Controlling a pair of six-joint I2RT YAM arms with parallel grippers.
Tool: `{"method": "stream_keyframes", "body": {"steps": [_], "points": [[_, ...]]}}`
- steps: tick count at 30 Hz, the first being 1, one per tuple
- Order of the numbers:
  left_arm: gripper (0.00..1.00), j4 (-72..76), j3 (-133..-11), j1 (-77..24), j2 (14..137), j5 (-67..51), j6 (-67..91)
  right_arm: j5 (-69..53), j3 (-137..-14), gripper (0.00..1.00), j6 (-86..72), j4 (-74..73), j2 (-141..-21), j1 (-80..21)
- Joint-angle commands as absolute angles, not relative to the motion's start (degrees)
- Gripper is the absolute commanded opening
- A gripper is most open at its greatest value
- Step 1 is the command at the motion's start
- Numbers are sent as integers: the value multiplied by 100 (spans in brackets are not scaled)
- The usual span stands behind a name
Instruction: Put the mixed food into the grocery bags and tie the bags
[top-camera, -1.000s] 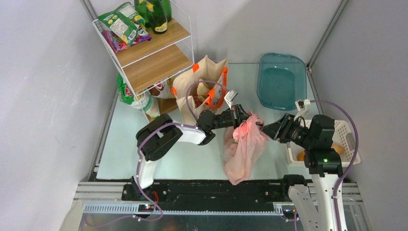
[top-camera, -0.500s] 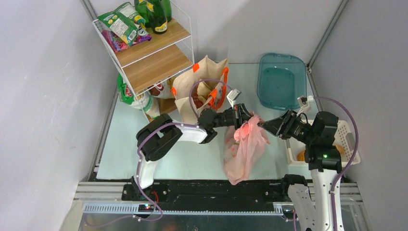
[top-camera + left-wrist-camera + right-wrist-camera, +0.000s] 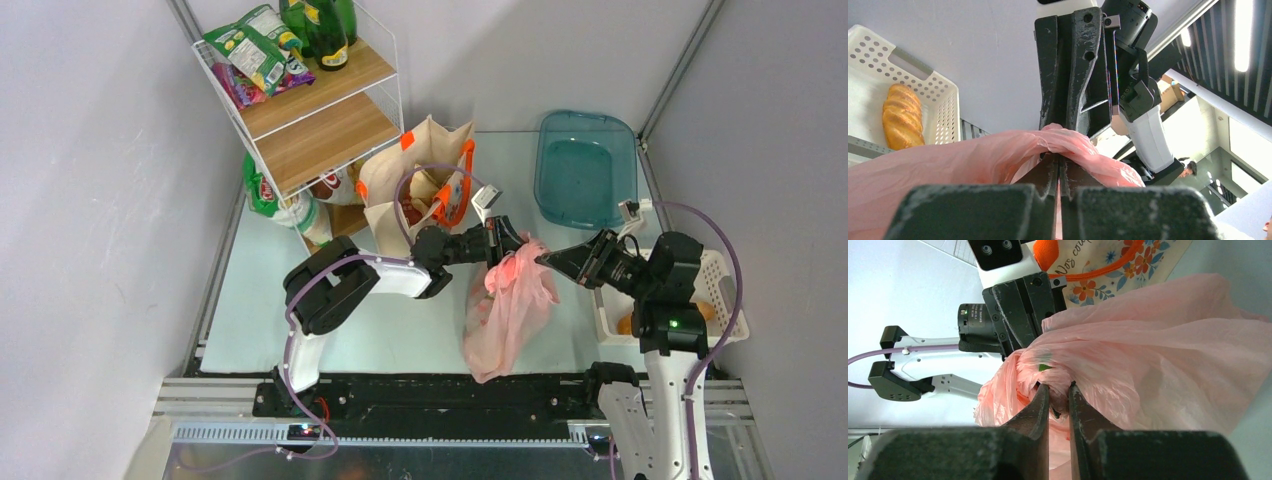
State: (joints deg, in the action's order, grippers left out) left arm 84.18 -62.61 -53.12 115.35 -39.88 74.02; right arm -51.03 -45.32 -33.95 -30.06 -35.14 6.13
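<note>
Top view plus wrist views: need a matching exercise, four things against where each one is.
Things:
1. pink bag
2. bread loaf
3. green bottles
4. blue-green tray

Places:
A. top shelf of the rack
B. far right part of the table
C. inside the white basket
D. bunched top caught between the jaws of both arms

Pairs: 1-D, 2-C, 3-A, 4-B

Bunched pink bag [image 3: 948, 160] tight between left claw [image 3: 1059, 162] and right claw [image 3: 1066, 126], bread roll [image 3: 900, 117] in white basket [image 3: 940, 97].
</note>
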Motion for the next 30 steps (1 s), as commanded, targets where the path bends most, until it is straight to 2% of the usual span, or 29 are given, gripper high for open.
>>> {"method": "stream_keyframes", "body": {"steps": [1,4,9,15,18,24,26,27,28,30], "points": [[3,8604,-6301,-5370,11453,-4088,7179,-5143,-4553,4,-3593,-2803,-3405,606],[8,8610,-6256,-5363,11432,-4052,7146,-5009,-4553,0,-3546,-2826,-3321,606],[11,8605,-6128,-5354,11405,-4020,7084,-4845,-4553,0,-3500,-2850,-3183,606],[26,8605,-5922,-5339,11351,-3977,7045,-4792,-4553,0,-3506,-2823,-3139,606],[31,8606,-5850,-5312,11318,-3978,7040,-4813,-4560,0,-3514,-2805,-3119,606],[18,8607,-5868,-5291,11323,-4039,7085,-4822,-4555,0,-3546,-2791,-3112,606],[6,8605,-5878,-5295,11321,-4067,7090,-4836,-4554,1,-3565,-2768,-3111,602],[3,8605,-5875,-5299,11325,-4072,7083,-4852,-4553,5,-3571,-2760,-3116,604],[1,8605,-5876,-5299,11321,-4079,7079,-4861,-4553,17,-3587,-2755,-3122,608],[0,8604,-5896,-5299,11323,-4108,7089,-4934,-4553,29,-3629,-2721,-3158,607]]}}
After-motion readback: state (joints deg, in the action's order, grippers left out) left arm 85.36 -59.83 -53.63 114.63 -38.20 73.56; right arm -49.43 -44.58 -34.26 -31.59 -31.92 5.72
